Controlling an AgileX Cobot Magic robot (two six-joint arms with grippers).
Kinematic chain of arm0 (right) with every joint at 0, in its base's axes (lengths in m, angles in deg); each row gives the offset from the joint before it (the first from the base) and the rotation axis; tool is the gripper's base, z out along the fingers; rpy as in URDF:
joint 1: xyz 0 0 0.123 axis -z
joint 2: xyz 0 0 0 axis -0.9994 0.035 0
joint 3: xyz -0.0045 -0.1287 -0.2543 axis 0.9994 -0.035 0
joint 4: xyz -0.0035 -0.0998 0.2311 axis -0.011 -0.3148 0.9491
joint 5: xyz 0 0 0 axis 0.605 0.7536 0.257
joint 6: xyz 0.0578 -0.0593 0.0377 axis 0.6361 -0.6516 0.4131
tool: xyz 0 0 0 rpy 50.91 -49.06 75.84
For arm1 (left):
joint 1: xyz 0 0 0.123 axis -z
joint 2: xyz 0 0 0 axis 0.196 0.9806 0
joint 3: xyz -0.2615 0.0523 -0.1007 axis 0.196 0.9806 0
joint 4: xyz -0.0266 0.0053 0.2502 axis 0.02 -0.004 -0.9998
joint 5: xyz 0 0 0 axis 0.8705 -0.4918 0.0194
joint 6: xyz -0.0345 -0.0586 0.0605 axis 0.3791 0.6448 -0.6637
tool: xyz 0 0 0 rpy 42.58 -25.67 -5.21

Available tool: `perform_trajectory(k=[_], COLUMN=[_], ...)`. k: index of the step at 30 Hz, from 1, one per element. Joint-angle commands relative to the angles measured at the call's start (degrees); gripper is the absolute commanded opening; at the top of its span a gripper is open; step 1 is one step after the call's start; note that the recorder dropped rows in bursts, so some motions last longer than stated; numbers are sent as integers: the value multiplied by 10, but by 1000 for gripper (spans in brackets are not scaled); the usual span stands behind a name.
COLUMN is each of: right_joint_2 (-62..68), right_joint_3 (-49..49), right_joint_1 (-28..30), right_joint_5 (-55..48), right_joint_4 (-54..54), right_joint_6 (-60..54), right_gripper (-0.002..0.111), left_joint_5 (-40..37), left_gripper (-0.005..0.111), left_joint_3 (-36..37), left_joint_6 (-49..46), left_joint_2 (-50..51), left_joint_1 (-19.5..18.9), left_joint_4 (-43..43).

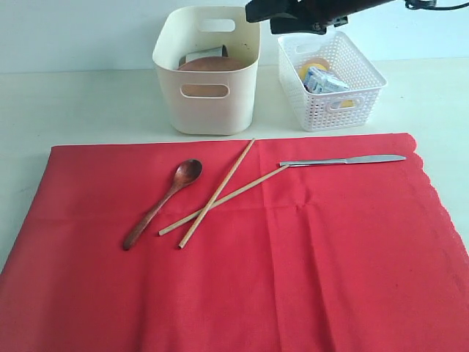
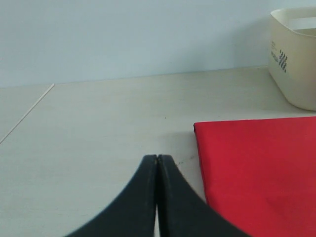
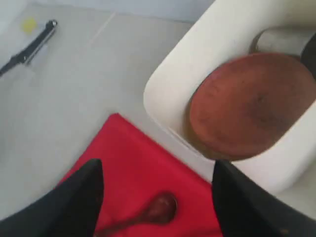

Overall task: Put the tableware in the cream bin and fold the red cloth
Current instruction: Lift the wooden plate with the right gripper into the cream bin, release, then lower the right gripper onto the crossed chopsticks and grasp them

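Red cloth [image 1: 293, 257] is lying spread flat over the near part of the pale table [image 1: 88, 110], its scalloped edge running down the right side and faint creases showing across the middle.

- Dark wooden spoon [image 1: 165, 199] is resting on the cloth left of centre, bowl toward the far side and handle pointing near-left.
- Pair of wooden chopsticks [image 1: 220, 192] is lying just right of the spoon, the two sticks crossing near their near ends. One stick is reaching up to the cloth's far edge. The other is angling right, its far tip meeting the handle end of the silver table knife [image 1: 344, 160].
- Knife is lying across the far right of the cloth, blade pointing right.
- Cream bin [image 1: 209, 110] is standing on the table just beyond the cloth's far edge. It is holding the round brown plate [image 1: 212, 64], which is leaning inside it. The right wrist view is showing a steel cup [image 3: 281, 39] behind the plate.
- White lattice basket [image 1: 359, 103] is standing just right of the bin, holding a small milk carton [image 1: 322, 79] and something yellow.

Right arm [image 1: 315, 13] is hanging over the far side, above the bin and basket. Right gripper [image 3: 157, 168] is looking down on the bin's near corner, jaws spread wide with nothing between them.

Left gripper [image 2: 157, 163] is hovering high over bare table beside the cloth's far left corner, jaws pressed together and pinching nothing.
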Motion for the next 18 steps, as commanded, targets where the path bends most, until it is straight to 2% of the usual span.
perform_trajectory(k=[1, 7, 18], right_joint_2=[-40, -57, -3], right_joint_3=[3, -32, -53], right_joint_1=[-22, -107, -279], right_joint_5=[-57, -72, -31], right_joint_4=[-123, -259, -479], right_joint_6=[-1, -15, -122], right_gripper=[57, 57, 57], left_joint_5=[3, 3, 3], left_gripper=[1, 1, 1], left_joint_3=[0, 0, 0], left_joint_6=[4, 4, 4], left_joint_2=[-3, -3, -3], left_joint_1=[3, 3, 3], left_joint_4=[-2, -2, -2])
